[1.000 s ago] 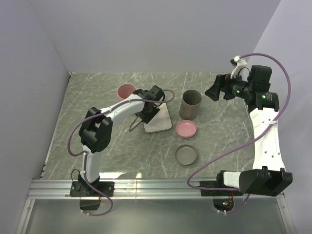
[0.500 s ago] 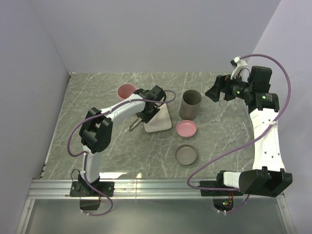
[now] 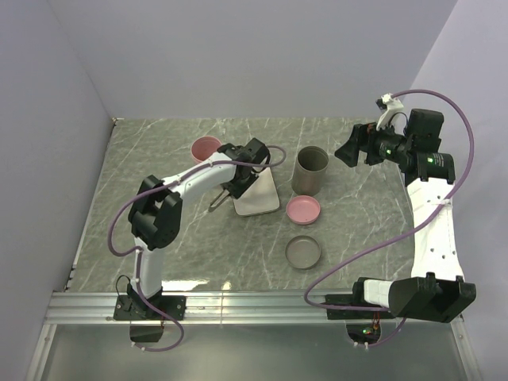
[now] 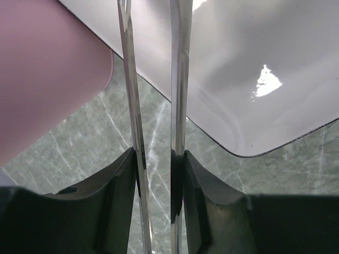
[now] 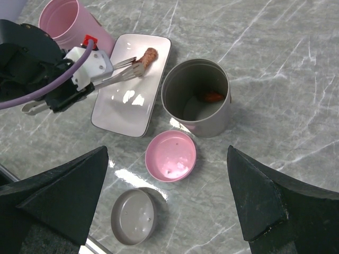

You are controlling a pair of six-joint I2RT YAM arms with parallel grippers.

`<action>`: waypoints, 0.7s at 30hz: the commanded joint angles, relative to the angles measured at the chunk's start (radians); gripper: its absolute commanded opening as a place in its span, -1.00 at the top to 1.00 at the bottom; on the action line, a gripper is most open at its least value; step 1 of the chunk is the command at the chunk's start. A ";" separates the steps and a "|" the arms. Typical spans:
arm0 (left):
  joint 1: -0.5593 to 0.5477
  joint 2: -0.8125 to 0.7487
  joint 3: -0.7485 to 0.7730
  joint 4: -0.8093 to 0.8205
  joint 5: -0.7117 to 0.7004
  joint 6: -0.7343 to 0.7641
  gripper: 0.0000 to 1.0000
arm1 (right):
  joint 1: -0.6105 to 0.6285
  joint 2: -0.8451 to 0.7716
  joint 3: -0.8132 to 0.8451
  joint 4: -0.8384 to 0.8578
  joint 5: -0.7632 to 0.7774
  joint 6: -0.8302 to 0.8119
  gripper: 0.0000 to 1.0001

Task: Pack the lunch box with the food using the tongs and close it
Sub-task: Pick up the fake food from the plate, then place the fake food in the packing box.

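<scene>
My left gripper (image 3: 236, 181) (image 4: 157, 165) is shut on the silver tongs (image 4: 179, 79), with a finger pressed against the outside of each arm. In the right wrist view the tongs' tips (image 5: 131, 65) reach one end of a reddish-brown meat strip (image 5: 148, 55) lying on the white plate (image 5: 127, 100). The lunch box, a grey round canister (image 5: 197, 114) (image 3: 310, 169), stands open to the right of the plate with a reddish piece (image 5: 212, 97) at its bottom. My right gripper (image 3: 349, 148) (image 5: 167, 151) hovers open, high over the table's right side, holding nothing.
A pink cup (image 3: 206, 148) (image 5: 66, 21) stands left of the plate, close to the left gripper. A pink lid (image 3: 303, 209) (image 5: 170, 156) and a grey lid (image 3: 303, 252) (image 5: 132, 216) lie in front of the canister. The grey marble table has walls at the left and back.
The left gripper has closed further on the tongs at the plate's left edge. The right arm has hardly moved.
</scene>
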 commanded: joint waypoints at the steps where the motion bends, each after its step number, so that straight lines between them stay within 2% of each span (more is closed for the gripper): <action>1: -0.004 -0.101 0.028 0.006 -0.049 0.008 0.29 | -0.006 -0.029 -0.002 0.031 -0.015 -0.009 -0.99; 21: -0.004 -0.233 0.023 0.000 -0.055 0.026 0.32 | -0.006 -0.022 0.004 0.030 -0.027 0.012 -0.99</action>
